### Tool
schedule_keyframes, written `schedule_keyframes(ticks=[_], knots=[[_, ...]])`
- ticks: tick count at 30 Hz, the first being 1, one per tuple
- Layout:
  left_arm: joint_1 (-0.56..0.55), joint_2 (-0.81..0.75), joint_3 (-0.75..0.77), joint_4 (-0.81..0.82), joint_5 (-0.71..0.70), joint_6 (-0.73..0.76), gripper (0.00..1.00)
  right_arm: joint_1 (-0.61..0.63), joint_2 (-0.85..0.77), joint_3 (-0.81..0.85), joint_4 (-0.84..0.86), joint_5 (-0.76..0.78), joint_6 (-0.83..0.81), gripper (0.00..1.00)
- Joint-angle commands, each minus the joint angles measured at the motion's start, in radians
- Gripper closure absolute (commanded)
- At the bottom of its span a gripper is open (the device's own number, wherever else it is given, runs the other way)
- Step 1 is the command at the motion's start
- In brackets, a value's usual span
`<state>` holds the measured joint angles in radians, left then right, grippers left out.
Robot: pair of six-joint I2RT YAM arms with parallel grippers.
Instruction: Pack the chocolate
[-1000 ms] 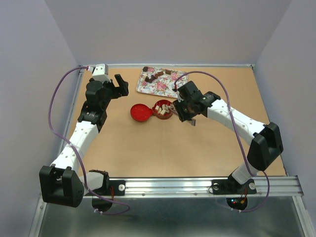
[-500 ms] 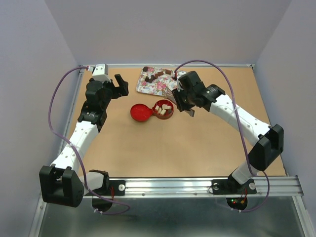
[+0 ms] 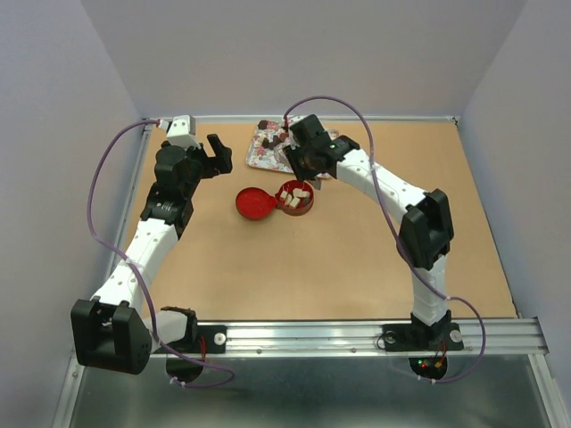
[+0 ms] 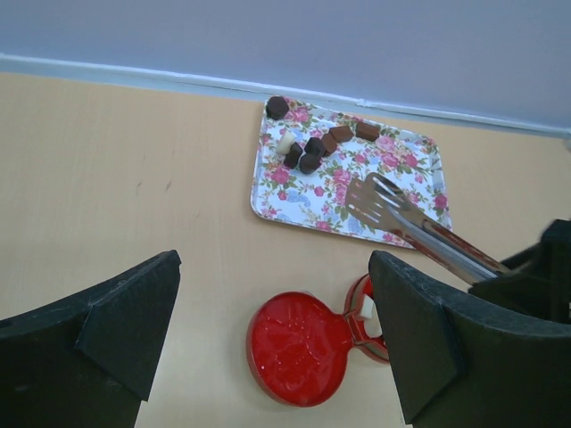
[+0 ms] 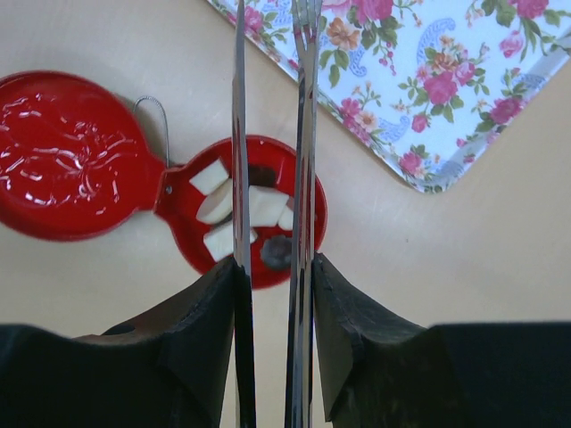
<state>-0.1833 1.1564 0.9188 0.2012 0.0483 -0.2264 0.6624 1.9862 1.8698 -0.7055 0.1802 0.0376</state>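
Above the flowered tray (image 4: 294, 201), the right tool (image 5: 272, 267) pinches the metal tongs (image 5: 304, 107); their tips should straddle one chocolate (image 4: 310, 163) squarely before squeezing. The left tool (image 4: 272, 276) hangs spread.

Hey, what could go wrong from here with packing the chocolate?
The tongs in the right hand could nudge the clustered chocolate rather than grip one piece; the dark piece at the tray corner might roll off. Carrying back, the tongs could bump the open tin.
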Motion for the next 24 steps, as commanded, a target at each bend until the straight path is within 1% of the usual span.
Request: schedule_keyframes(ticks=[1, 7, 14, 24], knots=[[-0.004, -0.02, 0.029, 0.043, 0.004, 0.002, 0.01, 0.005, 0.065, 0.138, 0.069, 0.044, -0.018, 0.57], [-0.002, -0.024, 0.023, 0.052, 0.007, -0.002, 0.01, 0.003, 0.204, 0.253, 0.083, 0.093, -0.028, 0.56], [-0.002, -0.018, 0.023, 0.055, 0.01, -0.002, 0.01, 0.003, 0.293, 0.322, 0.084, 0.102, -0.028, 0.55], [-0.004, -0.009, 0.023, 0.056, 0.007, -0.001, 0.01, -0.007, 0.356, 0.379, 0.086, 0.078, -0.03, 0.55]])
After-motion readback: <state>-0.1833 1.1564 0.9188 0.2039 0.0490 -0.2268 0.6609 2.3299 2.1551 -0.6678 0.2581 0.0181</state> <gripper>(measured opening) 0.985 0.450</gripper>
